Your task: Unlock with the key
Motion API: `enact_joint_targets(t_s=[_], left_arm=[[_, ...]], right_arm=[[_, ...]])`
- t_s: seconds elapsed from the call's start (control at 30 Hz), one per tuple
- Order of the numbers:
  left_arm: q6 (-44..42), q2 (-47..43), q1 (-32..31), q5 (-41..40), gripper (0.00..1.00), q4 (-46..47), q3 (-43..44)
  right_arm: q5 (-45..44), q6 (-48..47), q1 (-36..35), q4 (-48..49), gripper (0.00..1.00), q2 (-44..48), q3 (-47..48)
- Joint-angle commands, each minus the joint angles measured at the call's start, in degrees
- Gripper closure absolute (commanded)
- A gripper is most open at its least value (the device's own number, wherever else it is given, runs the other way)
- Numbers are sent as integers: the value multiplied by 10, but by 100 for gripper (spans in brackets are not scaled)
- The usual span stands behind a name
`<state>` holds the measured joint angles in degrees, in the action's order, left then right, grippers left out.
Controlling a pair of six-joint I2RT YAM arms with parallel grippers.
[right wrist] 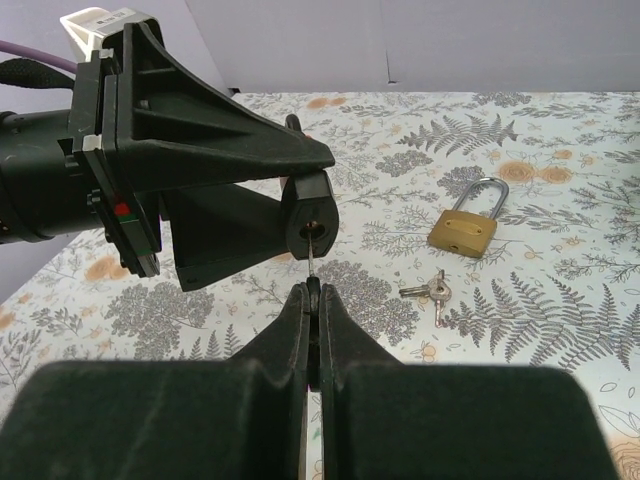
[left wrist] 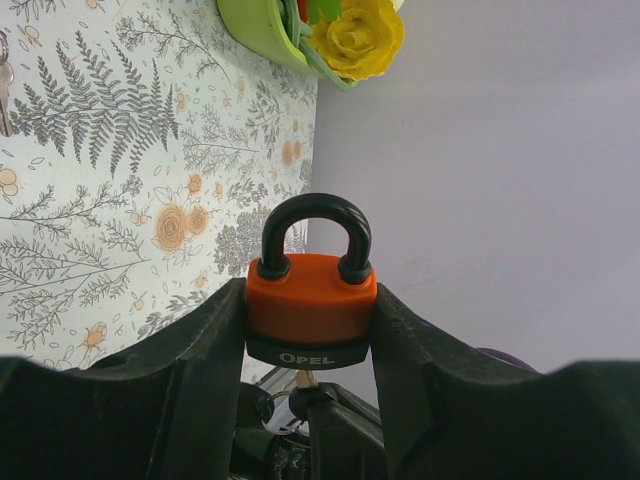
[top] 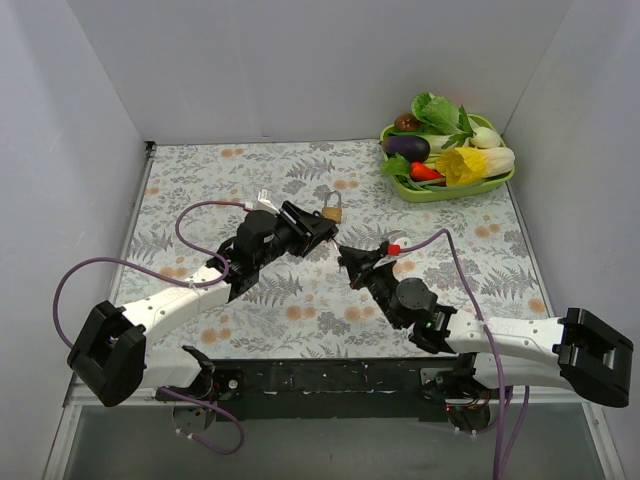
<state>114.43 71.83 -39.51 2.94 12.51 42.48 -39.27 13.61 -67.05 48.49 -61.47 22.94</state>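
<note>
The left gripper [left wrist: 311,290] clamps the orange padlock [left wrist: 311,312] by its two side faces, with the jaws part-spread to the width of the body. The shackle [left wrist: 316,215] is closed and points away from the wrist, and the lock is held above the table [top: 300,300]. The right gripper [right wrist: 313,293] is pressed together on the key [right wrist: 313,262], whose blade meets the keyhole [right wrist: 313,227] in the underside of the lock (depth of insertion cannot be read from these views). Hazards at the turning step are as follows. If the blade is not fully seated, the cylinder will likely refuse to rotate. If the wrist's roll axis sits off the key's axis, torque may bend the thin blade or twist the key out of the pinch. If the left clamp is slack, the padlock body may rotate with the key instead of unlocking.
</note>
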Motion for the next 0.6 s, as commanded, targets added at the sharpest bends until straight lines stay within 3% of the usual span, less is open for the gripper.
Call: enact_joint_targets(t_s=[0.0,0.57], left_arm=[[652,-16,0,5,100,28,19],[660,-15,0,5,100,30,16]], right_arm=[[-18,-19,7,52,99,-8,6],[13,-39,17,88,99,-8,5]])
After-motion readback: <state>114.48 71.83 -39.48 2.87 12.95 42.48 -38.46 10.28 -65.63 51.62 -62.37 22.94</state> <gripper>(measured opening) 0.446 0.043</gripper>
